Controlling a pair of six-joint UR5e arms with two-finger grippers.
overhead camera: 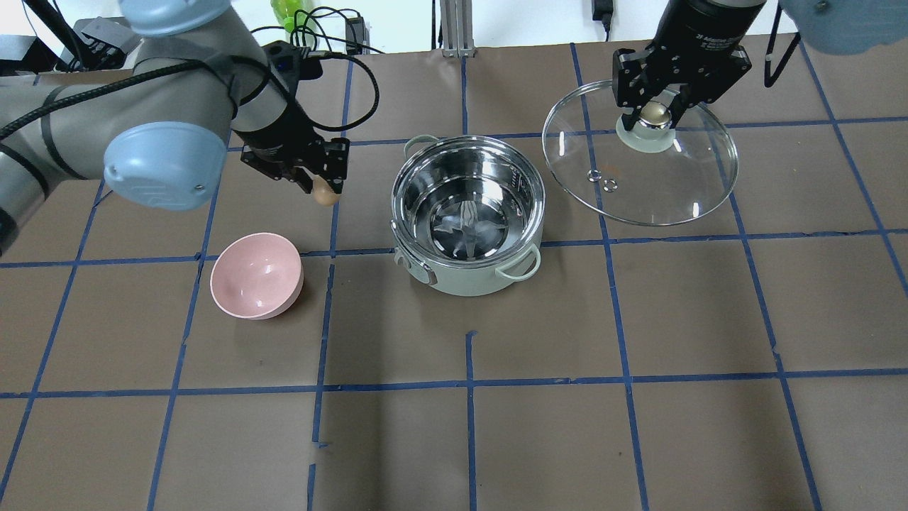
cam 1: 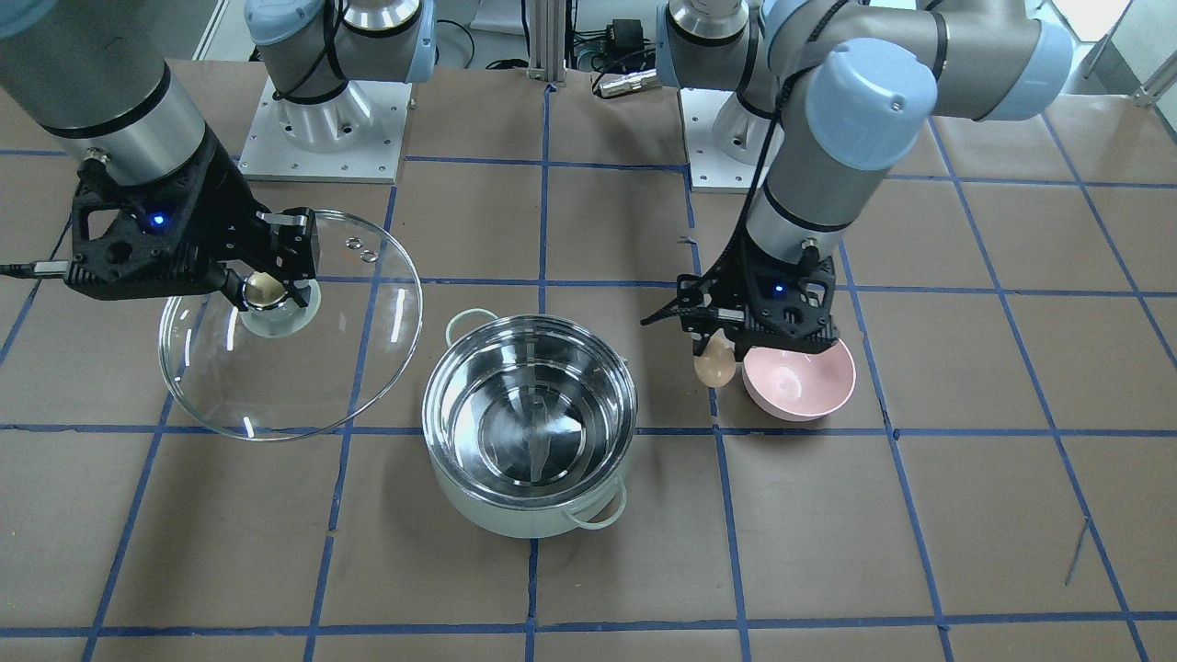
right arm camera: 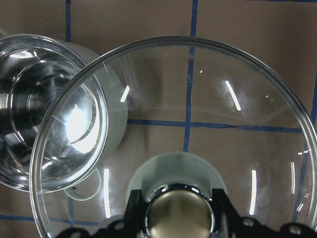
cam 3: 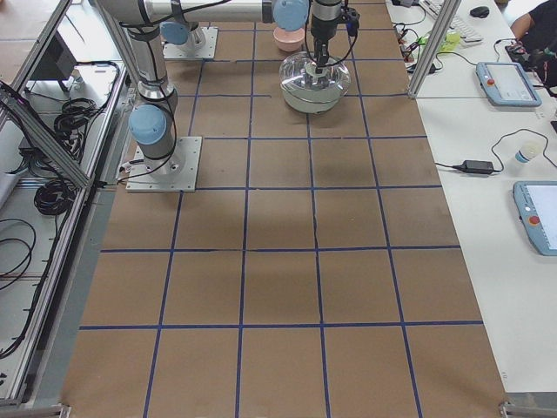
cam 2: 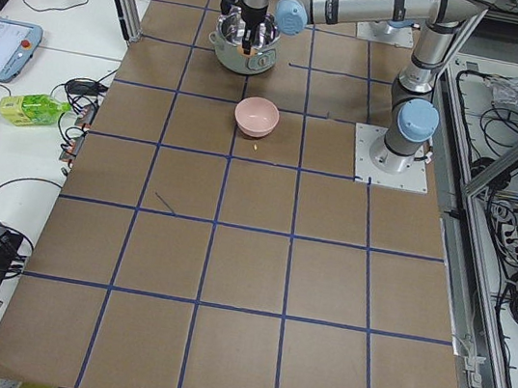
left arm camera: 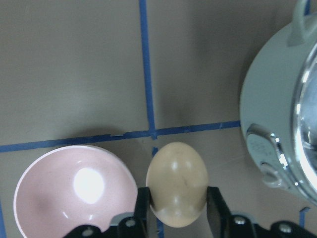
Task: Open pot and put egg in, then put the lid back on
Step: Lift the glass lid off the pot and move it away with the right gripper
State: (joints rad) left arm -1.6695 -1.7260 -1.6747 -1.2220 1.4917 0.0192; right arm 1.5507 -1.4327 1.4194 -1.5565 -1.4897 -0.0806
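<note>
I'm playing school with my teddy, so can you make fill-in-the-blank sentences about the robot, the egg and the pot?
1. The left gripper is shut on the ____.
2. The right gripper holds the lid by its ____.
3. The pot stands open with ____ inside it.
4. The bowl on the table is coloured ____.

Missing words: egg; knob; nothing; pink.
</note>
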